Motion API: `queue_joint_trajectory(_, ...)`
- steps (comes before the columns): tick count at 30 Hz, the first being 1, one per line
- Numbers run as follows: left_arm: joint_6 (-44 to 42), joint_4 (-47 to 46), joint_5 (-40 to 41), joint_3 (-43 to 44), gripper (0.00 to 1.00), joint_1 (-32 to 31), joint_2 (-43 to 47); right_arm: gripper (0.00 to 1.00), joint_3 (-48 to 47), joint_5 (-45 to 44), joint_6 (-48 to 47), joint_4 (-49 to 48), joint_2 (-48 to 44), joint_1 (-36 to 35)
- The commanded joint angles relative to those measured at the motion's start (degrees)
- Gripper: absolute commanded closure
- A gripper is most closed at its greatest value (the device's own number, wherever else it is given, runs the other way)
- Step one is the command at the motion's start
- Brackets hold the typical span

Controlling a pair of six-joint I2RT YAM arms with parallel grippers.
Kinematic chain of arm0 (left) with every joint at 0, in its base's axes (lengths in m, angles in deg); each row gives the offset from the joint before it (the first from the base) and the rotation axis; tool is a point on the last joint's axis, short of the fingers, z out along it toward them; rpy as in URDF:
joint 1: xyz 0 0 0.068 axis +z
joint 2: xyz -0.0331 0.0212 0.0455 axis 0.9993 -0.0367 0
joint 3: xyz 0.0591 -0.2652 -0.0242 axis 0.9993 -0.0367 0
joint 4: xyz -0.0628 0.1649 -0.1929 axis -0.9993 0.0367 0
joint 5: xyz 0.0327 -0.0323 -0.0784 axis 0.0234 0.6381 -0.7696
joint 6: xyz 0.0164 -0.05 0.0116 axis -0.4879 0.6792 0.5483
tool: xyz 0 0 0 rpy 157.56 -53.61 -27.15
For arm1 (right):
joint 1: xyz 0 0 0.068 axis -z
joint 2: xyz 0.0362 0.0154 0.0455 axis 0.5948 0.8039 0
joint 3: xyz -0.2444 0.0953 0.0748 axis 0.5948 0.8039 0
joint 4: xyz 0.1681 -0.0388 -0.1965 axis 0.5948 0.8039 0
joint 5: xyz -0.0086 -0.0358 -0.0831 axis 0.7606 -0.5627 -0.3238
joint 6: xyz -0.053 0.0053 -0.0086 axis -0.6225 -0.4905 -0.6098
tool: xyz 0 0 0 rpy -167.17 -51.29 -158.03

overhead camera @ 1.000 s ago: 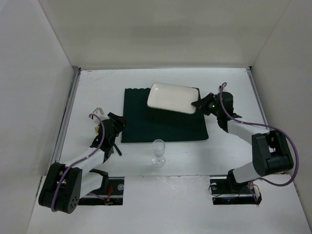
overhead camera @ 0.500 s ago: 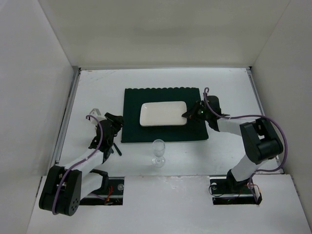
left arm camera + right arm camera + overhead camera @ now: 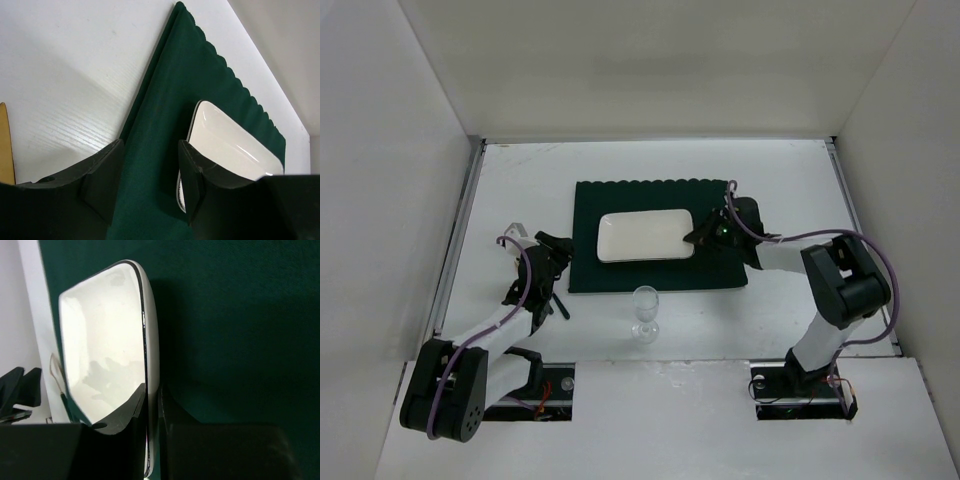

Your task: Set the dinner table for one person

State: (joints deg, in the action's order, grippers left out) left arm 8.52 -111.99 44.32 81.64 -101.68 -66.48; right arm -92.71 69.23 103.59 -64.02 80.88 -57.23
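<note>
The large matte white rectangular counter spans the view; at its middle a dark green scallop-edged cloth placemat bears a glossy white rectangular plate, right claw pinching its right rim; left claw half-wide, empty, at the placemat's left edge

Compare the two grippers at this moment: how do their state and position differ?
The right gripper is shut on the right rim of the white rectangular plate. The left gripper stands open, holding nothing. The right gripper is over the dark green placemat, while the left gripper sits at the placemat's left edge, partly over the bare dinner table. Both are black two-finger grippers.
</note>
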Motion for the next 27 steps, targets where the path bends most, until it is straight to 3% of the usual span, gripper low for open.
queue_joint_trajectory(1,0.37,-2.29,0.48,-0.25,0.55,-0.15,0.23,0.93,-3.39,3.94,3.54,-10.63,0.65,-0.23)
queue_joint_trajectory(3,0.20,-2.29,0.74,-0.25,0.55,-0.32,0.59,0.85,-3.48,2.63,3.19,-8.52,1.36,0.12)
queue_joint_trajectory(7,0.37,-2.29,0.74,-0.34,0.55,-0.32,0.50,0.55,-3.91,-2.29,0.12,-3.08,-0.21,0.39)
queue_joint_trajectory(12,0.37,-2.37,0.66,-0.08,0.55,-0.50,-0.11,0.41,-4.70,-12.74,-5.15,5.88,-7.15,0.21)
queue_joint_trajectory(16,0.37,-2.29,0.83,-0.08,0.55,-0.67,-0.03,0.42,-5.14,-22.49,-9.19,14.85,-14.70,-0.75)
queue_joint_trajectory(22,-0.07,-2.29,1.09,0.45,0.59,-1.46,-0.46,0.83,-10.05,-29.54,-18.07,27.76,-28.33,-11.98)
queue_joint_trajectory(27,-0.77,-2.20,0.91,1.42,0.71,-3.31,-1.70,0.86,-18.40,-32.79,-23.79,42.44,-33.96,-24.90)
